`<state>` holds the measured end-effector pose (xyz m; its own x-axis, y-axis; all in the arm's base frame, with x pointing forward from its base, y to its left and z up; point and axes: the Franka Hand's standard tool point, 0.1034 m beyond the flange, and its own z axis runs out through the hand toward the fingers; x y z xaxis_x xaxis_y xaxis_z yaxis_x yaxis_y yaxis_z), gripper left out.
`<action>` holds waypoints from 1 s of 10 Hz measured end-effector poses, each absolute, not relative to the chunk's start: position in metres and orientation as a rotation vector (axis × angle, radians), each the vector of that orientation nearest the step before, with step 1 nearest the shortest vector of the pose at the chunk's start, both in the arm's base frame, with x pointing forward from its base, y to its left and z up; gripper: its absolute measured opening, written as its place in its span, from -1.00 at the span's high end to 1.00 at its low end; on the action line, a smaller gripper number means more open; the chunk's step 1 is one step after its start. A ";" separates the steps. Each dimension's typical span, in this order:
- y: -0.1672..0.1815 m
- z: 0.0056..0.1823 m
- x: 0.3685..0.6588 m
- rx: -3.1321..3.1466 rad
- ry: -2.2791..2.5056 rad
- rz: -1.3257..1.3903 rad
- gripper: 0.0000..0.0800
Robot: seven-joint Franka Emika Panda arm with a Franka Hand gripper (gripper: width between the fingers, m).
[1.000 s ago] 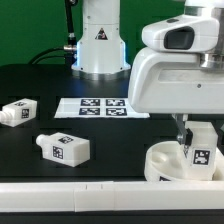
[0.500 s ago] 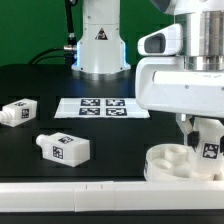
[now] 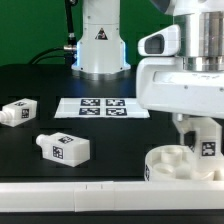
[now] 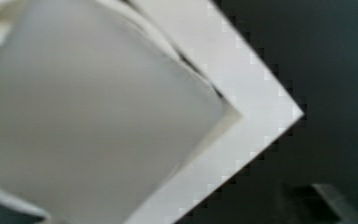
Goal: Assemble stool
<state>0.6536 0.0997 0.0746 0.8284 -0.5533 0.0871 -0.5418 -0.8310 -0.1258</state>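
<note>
The round white seat [image 3: 163, 163] lies upside down at the exterior view's lower right. My gripper [image 3: 203, 133] is right above it, opening around a white stool leg [image 3: 207, 151] with a square tag. The leg stands upright with its lower end in or at the seat's far right side. Two more tagged legs lie loose on the black table, one [image 3: 18, 111] at the left and one [image 3: 63, 148] nearer the front. In the wrist view the released leg [image 4: 105, 110] fills the picture as a blurred white block, with a dark finger [image 4: 336, 200] beside it.
The marker board [image 3: 100, 106] lies flat in the middle of the table. A long white rail [image 3: 70, 200] runs along the front edge. The arm's white base [image 3: 100, 40] stands at the back, with cables behind it.
The gripper has turned, and the leg between its fingers has stayed at the seat. The loose legs have not moved.
</note>
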 end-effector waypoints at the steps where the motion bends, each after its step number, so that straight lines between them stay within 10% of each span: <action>1: 0.100 0.075 0.650 -3.034 0.617 -0.129 -0.55; 10: 0.121 0.071 0.638 -3.100 -0.185 -0.128 -0.62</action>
